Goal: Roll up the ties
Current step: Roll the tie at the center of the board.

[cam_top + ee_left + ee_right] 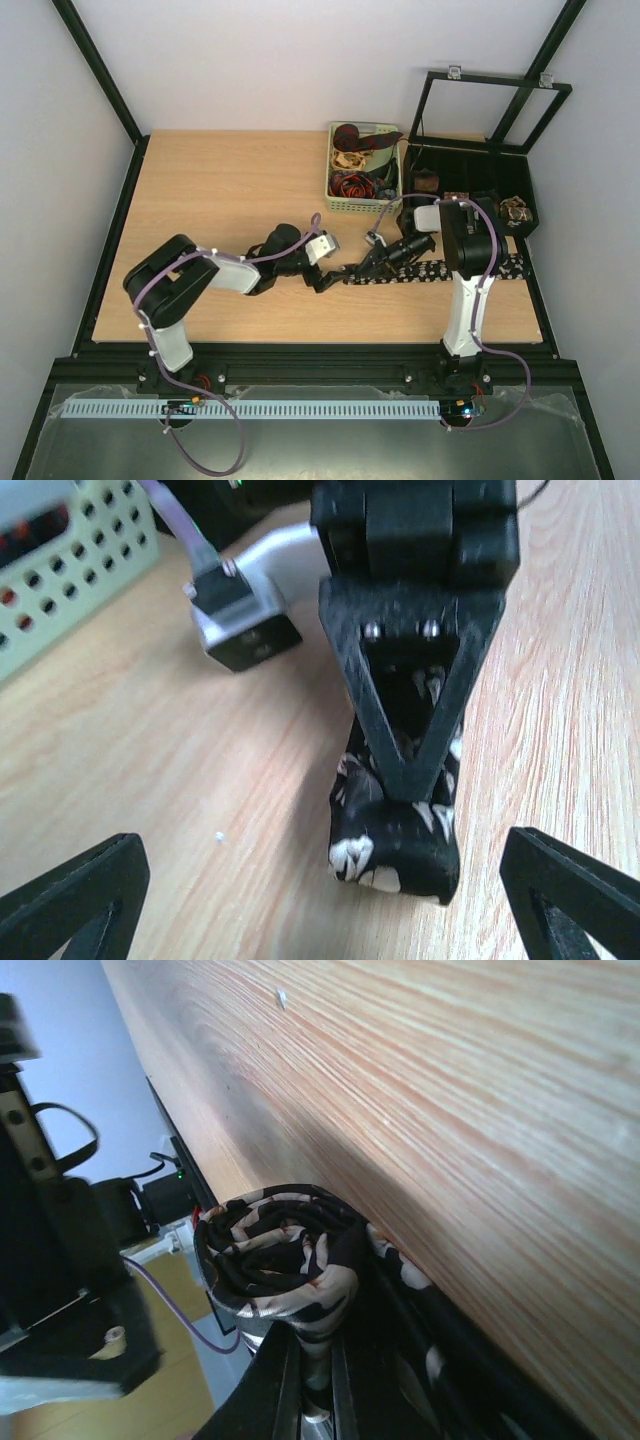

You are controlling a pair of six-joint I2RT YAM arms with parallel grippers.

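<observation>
While right hand (365, 268) pinches small coil (285, 1260) of black speckled tie (450, 270), left hand (328, 281) stands wide, empty; rolling likely early; next: wind further.

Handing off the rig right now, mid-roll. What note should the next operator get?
Left gripper: open, empty, beside the rolled end.
Right gripper: shut on the small coil begun at one end of the black speckled tie.
Rest of that tie lies flat on the table, running right.
Done: coils in the green basket; another coil in the black box.
Left: finish this roll; a dark red tie in the basket looks unrolled.
</observation>
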